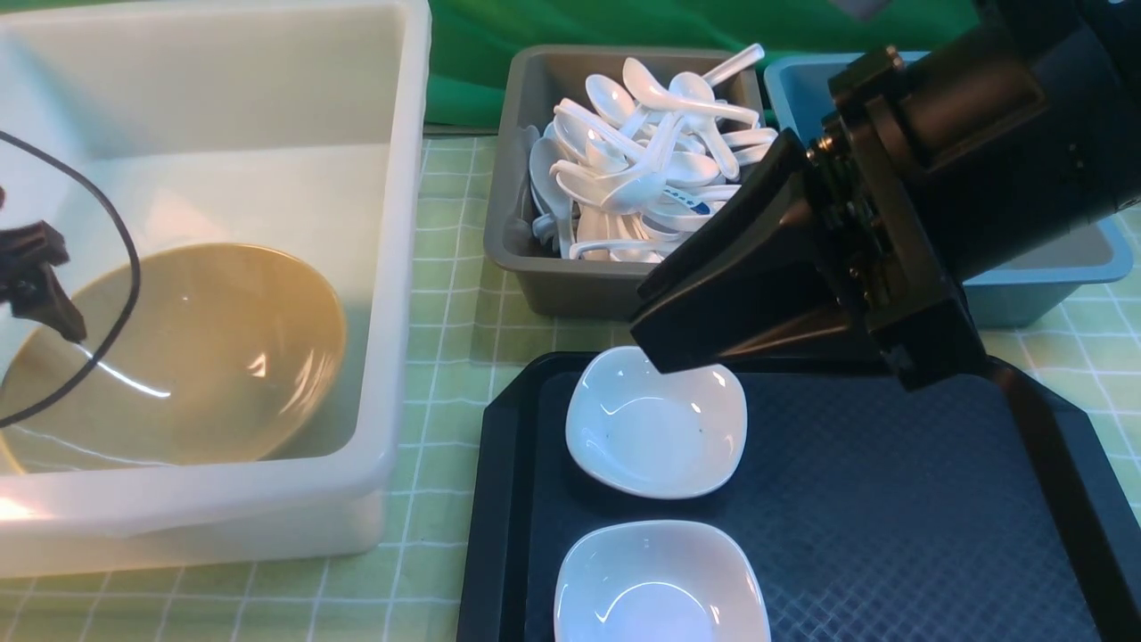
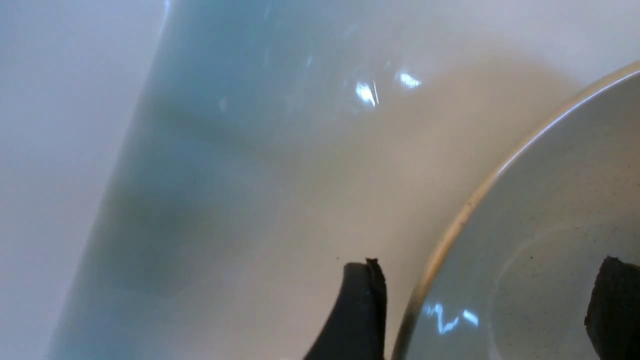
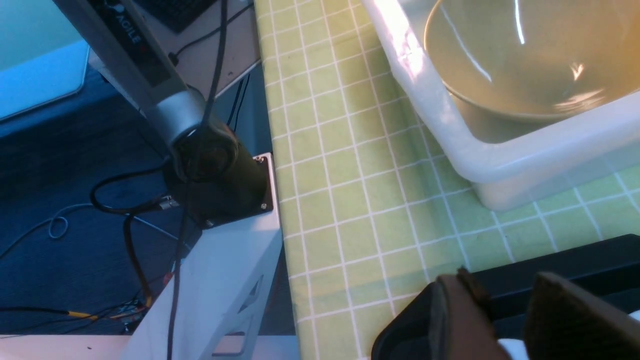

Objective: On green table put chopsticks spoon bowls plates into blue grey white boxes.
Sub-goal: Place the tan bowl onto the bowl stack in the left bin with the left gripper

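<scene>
A tan bowl (image 1: 192,357) lies in the white box (image 1: 392,267) at the left. My left gripper (image 1: 40,294) is at the bowl's left rim. In the left wrist view it (image 2: 487,280) is open, with one finger (image 2: 360,310) outside the bowl's rim (image 2: 465,215) and the other inside. Two white square dishes, far (image 1: 655,428) and near (image 1: 660,588), lie on the black tray (image 1: 891,499). My right gripper (image 1: 691,352) hovers at the far dish's far edge. In its wrist view it (image 3: 502,300) shows a narrow gap with a bit of white dish (image 3: 510,348) between the fingers.
A grey box (image 1: 553,267) at the back middle holds several white spoons (image 1: 642,160). A blue box (image 1: 1052,276) stands to its right, mostly hidden behind my right arm. The green checked cloth (image 1: 455,339) covers the table. The left arm's base (image 3: 215,175) stands at the table's edge.
</scene>
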`<action>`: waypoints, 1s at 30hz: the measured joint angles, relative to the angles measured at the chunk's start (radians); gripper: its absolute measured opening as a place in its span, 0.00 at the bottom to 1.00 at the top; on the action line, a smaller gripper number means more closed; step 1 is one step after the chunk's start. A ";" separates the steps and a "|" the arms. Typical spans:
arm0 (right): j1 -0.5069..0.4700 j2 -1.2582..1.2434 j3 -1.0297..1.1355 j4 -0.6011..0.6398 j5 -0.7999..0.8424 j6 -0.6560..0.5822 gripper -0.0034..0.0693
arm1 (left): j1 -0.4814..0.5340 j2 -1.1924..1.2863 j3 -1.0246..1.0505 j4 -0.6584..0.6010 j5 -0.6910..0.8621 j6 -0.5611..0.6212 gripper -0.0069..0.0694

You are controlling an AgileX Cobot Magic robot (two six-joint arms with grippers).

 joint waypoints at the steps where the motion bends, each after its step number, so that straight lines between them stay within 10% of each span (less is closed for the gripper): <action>1: 0.000 0.000 0.000 0.000 0.000 0.000 0.33 | 0.000 0.019 0.000 -0.020 0.005 0.001 0.78; 14: 0.000 0.000 0.000 -0.001 0.000 0.001 0.34 | 0.000 0.050 0.000 -0.253 0.070 0.218 0.78; 30: 0.000 -0.133 0.000 -0.288 -0.001 0.247 0.36 | 0.000 -0.049 -0.121 -0.127 0.255 0.065 0.78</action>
